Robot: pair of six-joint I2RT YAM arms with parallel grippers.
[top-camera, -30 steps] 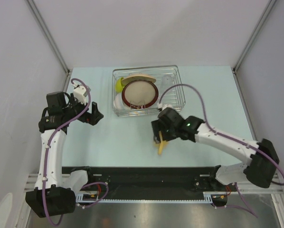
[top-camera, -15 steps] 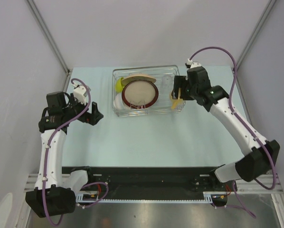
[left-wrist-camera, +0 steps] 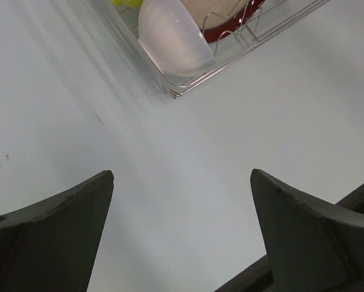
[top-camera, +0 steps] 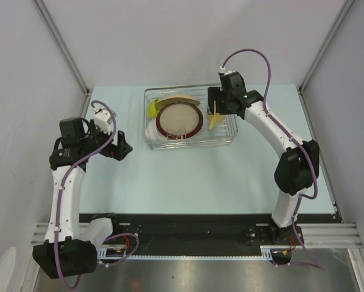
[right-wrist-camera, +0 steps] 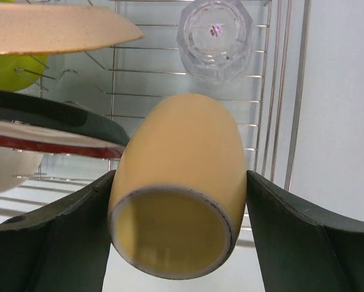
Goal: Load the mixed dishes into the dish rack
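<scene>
Top external view: at the left, the left gripper (top-camera: 121,147) is held well apart from the dish rack (top-camera: 191,145). Its 2 fingers are spread wide with nothing between them, and no shift is seen in it over the last second. In the rack's left part the small lime-green bowl (top-camera: 153,109) and the small white bowl (top-camera: 150,130) are seen. Just right of them, the large tan floral plate (top-camera: 179,120) is stood on edge among the prongs. Through the right wrist camera the clear drinking glass (right-wrist-camera: 214,38) is seen in the rack's far right part.

The change lies at the right. The yellow handled mug (top-camera: 215,120), carried 1 second ago over bare table on the near side of the rack, is now held over the rack's right section, on the near side of the glass. It is clamped across its body by the right gripper (right-wrist-camera: 179,182), with 1 finger pressed to each side. Whether the wires are touched cannot be told. The mug is judged the last of the 6 dishes, with only lowering and release left.
</scene>
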